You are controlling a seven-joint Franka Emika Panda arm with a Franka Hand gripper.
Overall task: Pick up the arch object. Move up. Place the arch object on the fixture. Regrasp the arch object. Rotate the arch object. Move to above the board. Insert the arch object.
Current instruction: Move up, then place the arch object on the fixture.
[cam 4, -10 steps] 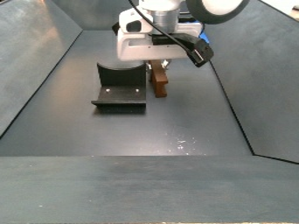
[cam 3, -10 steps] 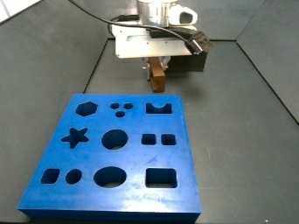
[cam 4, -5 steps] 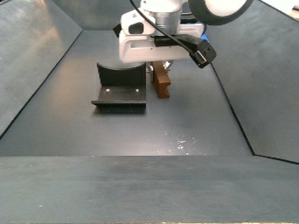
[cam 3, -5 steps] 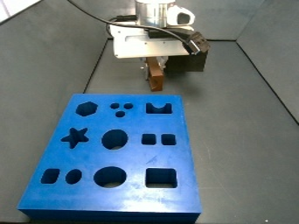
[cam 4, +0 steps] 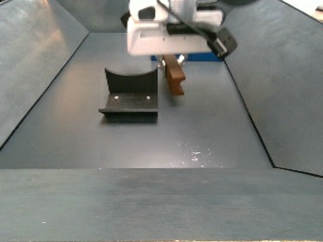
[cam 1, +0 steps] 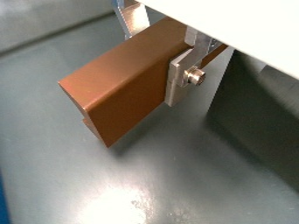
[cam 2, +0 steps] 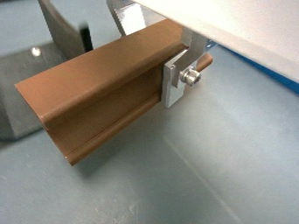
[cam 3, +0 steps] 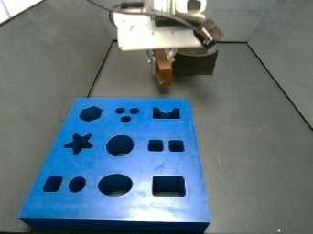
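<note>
Here, gripped in the hand: the arch object [cam 1: 131, 87], an orange-brown bar, clamped around its middle between flat silver fingers [cam 1: 180, 77]. In both wrist views, long axis running through the jaws, both ends jutting free past the fingers, near end cut square; also seen close up here [cam 2: 100, 96], with a shallow step along one long face. In a side view [cam 3: 162, 71], hanging below the hand with long axis about level, near end pointing towards the camera and clear of the floor, apart from the board. In a side view [cam 4: 175, 76], slightly turned, near end pointing a little away from the fixture.

Closed on the bar, then: the hand [cam 3: 160, 57], high at the back of the workspace, white body above, fingers pointing down; same hand here [cam 4: 173, 60], just beside and above the fixture.

Just next to the bar: the fixture [cam 4: 130, 92] [cam 3: 199, 62], dark, L-shaped, upright back with a curved notch along its top, flat base plate on the floor; not touching the bar. Partly hidden behind the hand here; a grey upright edge of it here [cam 2: 65, 29].

Nearer the camera, well apart from the bar: the board [cam 3: 49, 151], thick blue slab lying flat, cut-outs on top, among them hexagon, star, circles, squares and an arch-shaped hole
</note>
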